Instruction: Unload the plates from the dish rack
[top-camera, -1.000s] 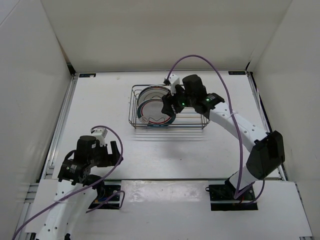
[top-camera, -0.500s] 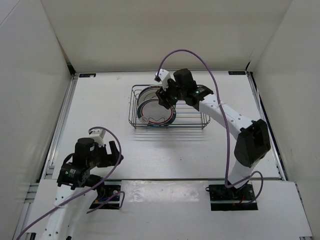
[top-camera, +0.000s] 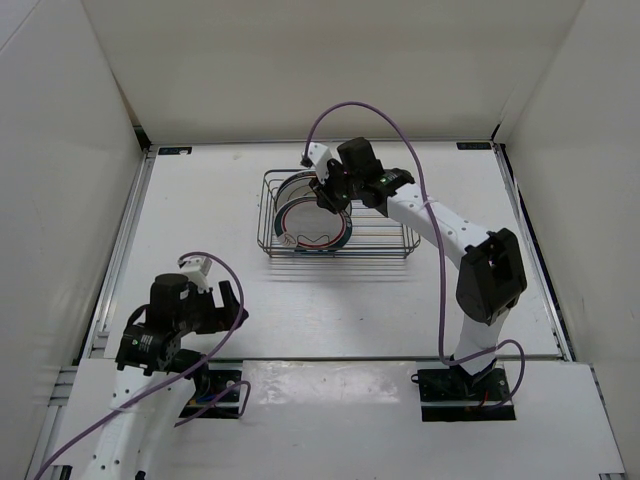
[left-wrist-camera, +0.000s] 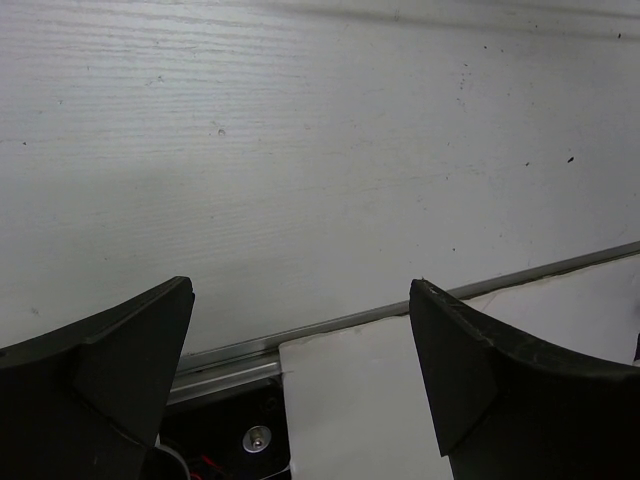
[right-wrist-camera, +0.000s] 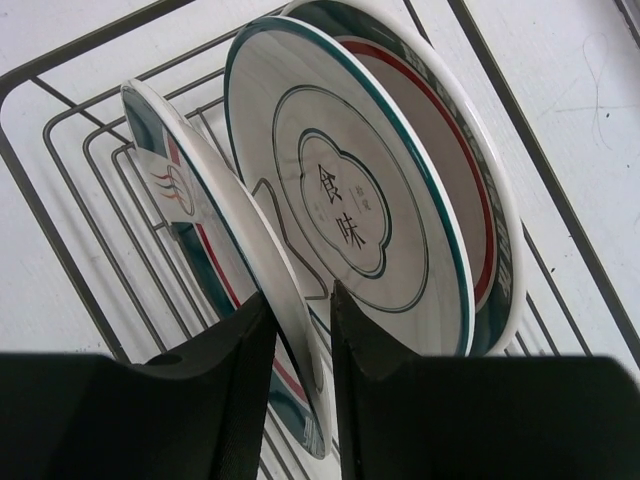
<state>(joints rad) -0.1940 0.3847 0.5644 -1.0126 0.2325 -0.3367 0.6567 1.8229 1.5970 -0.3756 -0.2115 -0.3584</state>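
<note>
Finding: my right jaws are closing on the upper rim of the front plate (right-wrist-camera: 200, 230), one finger on each face. It stands on edge in the rack (right-wrist-camera: 60, 230), and the other two plates (right-wrist-camera: 400, 200) stand on edge just beyond the jaws in the same rack. My left jaws are apart and hold nothing, with only bare desk (left-wrist-camera: 320, 150) ahead of them, well away from the rack. Assessment: all three plates are in the rack, so none is unloaded; the first is not yet gripped or lifted, and in my judgement all three removals are outstanding.
</note>
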